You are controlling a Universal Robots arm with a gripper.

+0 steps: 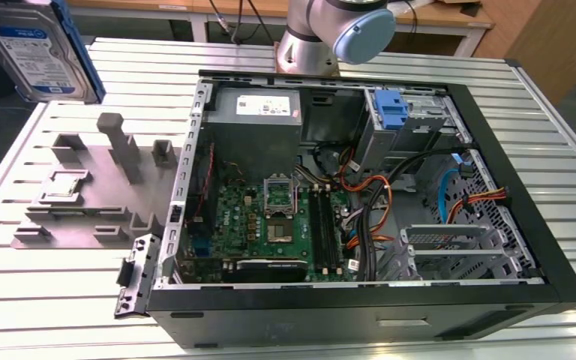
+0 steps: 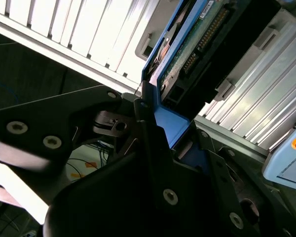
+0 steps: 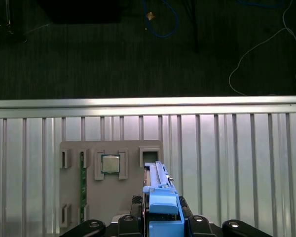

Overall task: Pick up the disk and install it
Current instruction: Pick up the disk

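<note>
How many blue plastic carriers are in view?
2. One frames the disk at the exterior view's upper left; one bare blue bracket sits inside the computer case. More may be hidden.

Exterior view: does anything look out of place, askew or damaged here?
Nothing stands out. The disk is held in the gripper, clear of the grey fixture tray at the exterior view's left; the tray and the open computer case lie flat, undamaged.

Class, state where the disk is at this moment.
The disk sits clamped in the gripper at the exterior view's top left, in the air over the grey fixture plate, outside the open computer case.
</note>
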